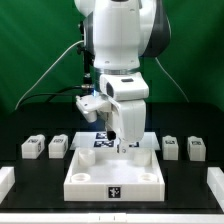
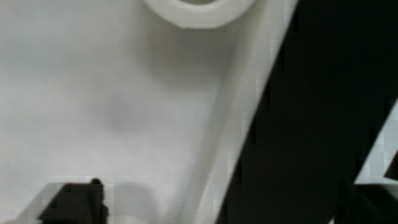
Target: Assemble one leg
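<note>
Four legs stand on the black table, two at the exterior view's left [image 1: 31, 148] [image 1: 58, 146] and two at its right [image 1: 170, 146] [image 1: 196, 149]. Each is a small white block with a tag. My gripper [image 1: 120, 147] hangs low over the middle of the far edge of the large white tray [image 1: 100, 175], away from all the legs. In the wrist view the gripper [image 2: 214, 205] is just above the tray's surface [image 2: 107, 110], near a round corner socket [image 2: 196, 10]. One dark finger [image 2: 71, 205] shows far to one side; the other blends into the dark table. The jaws stand apart and hold nothing.
The marker board [image 1: 98, 141] lies behind the tray, partly hidden by the arm. White parts sit at the table's front corners [image 1: 6, 182] [image 1: 214, 183]. A white edge [image 2: 381, 170] shows across the black table strip [image 2: 302, 130] in the wrist view.
</note>
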You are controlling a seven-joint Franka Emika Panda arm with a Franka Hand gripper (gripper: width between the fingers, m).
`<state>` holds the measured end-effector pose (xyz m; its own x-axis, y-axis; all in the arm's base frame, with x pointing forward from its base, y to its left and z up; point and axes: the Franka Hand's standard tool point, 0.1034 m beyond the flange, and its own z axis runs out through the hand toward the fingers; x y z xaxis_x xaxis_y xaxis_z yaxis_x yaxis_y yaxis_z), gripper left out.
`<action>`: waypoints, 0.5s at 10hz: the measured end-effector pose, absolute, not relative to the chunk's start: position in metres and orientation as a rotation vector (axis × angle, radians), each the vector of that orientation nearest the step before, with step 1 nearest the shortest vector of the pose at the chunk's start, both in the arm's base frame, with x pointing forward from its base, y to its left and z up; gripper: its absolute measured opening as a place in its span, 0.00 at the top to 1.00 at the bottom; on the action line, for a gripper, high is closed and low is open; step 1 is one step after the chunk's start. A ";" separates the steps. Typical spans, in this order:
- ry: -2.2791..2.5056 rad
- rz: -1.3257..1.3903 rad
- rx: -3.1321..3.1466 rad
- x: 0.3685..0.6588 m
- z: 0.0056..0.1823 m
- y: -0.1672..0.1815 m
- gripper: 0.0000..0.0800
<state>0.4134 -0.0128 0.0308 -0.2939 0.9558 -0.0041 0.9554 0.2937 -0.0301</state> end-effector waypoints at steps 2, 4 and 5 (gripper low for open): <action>-2.344 0.111 -2.037 0.428 0.036 -0.014 0.19; -2.131 0.201 -2.188 0.421 0.020 -0.013 0.19; -2.133 0.203 -2.170 0.420 0.011 -0.014 0.19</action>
<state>0.4199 -0.0138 0.0115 0.0150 0.9994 -0.0304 0.9872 -0.0196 -0.1584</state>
